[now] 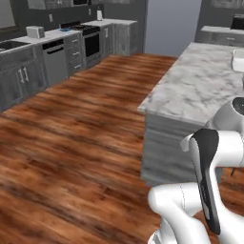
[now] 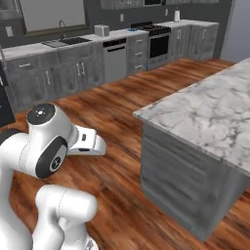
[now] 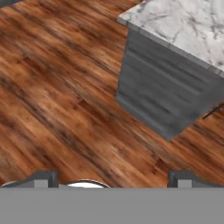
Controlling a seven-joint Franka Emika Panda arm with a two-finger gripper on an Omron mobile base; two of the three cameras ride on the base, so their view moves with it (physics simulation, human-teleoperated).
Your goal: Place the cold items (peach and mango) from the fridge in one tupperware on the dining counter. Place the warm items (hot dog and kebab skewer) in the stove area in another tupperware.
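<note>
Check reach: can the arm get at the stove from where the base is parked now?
Probably not. The stove stands against the far wall, across a wide stretch of wood floor, and the arm is folded close to the base beside the marble counter. The gripper points at the floor, jaws apart, holding nothing.

Dining counter (image 1: 200, 86): white-grey veined marble top on a grey panelled base, standing on the wood floor, its near corner (image 2: 146, 114) pointing into the room. At its far right edge sits a pale boxy container (image 1: 238, 61), cut off by the frame; possibly a tupperware, cannot tell. Stove (image 1: 90, 40): black range with a dark oven door, set among grey cabinets along the far wall, well apart from the counter.
</note>
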